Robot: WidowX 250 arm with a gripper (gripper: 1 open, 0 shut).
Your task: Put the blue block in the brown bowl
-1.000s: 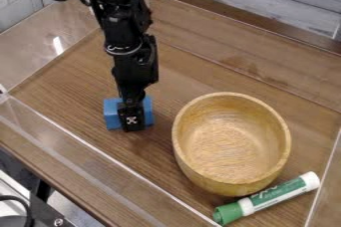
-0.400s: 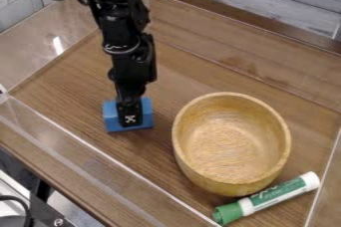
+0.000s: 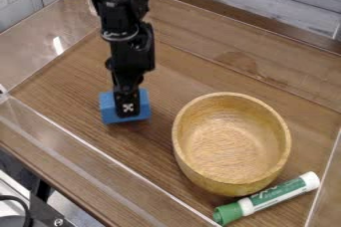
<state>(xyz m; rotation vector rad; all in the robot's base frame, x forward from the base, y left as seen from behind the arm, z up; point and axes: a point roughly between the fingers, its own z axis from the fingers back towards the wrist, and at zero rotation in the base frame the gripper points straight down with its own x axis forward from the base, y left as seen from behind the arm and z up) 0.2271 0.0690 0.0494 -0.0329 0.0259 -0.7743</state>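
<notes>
Centrally, the black robot arm (image 3: 118, 17) extends down over the wooden table (image 3: 200, 47). The brown bowl (image 3: 232, 143) (interior bare) sits right of the blue block (image 3: 124, 108). The green-and-white marker (image 3: 266, 198) lies beside the bowl. The block is just off the table, with the gripper (image 3: 128, 108) clamped on it.

Green-and-white marker (image 3: 266, 198) lies on the wooden table (image 3: 67, 77).

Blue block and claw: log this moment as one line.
claw: at blue block, grip unclear | block: beside brown bowl, not in it | marker: beside bowl
</notes>
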